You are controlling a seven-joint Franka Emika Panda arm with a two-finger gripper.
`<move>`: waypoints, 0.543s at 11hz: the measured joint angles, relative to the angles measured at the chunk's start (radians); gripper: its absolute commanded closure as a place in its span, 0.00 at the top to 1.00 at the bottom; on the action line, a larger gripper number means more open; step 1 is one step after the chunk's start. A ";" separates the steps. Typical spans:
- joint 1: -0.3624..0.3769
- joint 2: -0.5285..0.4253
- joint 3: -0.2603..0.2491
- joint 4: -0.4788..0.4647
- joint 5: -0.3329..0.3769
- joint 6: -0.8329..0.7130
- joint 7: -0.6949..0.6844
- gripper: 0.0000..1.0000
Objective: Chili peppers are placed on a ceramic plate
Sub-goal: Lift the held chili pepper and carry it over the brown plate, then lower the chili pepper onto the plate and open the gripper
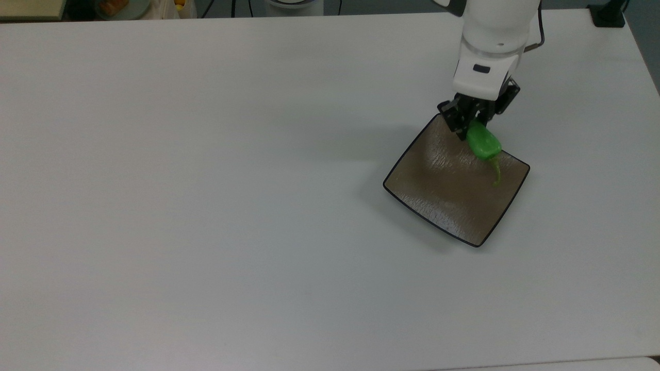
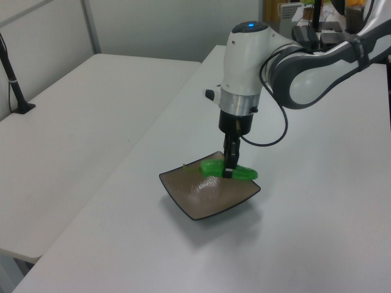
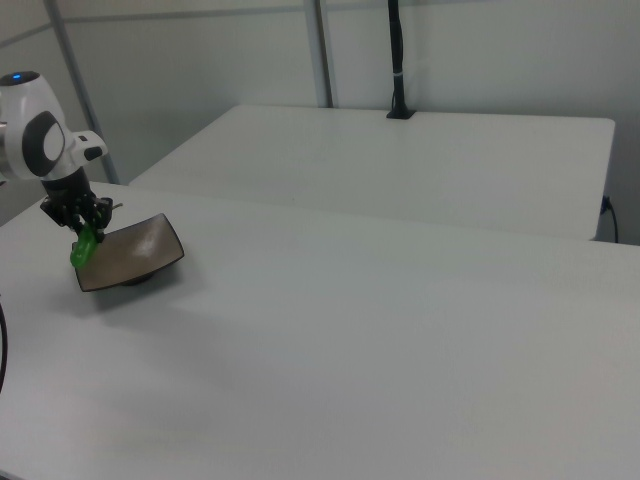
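The square brown ceramic plate lies on the white table at the top view's right. A glossy green chili pepper hangs above the plate's far corner, its thin stem pointing over the plate's middle. My gripper is shut on the pepper's middle and points straight down. In the left view the pepper sits clearly above the plate's surface, not touching it.
The white table spreads wide to the top view's left of the plate. A second white table stands beside it in the left view. A black post stands on the far table in the right view.
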 measured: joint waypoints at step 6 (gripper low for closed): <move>-0.002 0.061 0.000 0.005 0.000 0.115 0.108 1.00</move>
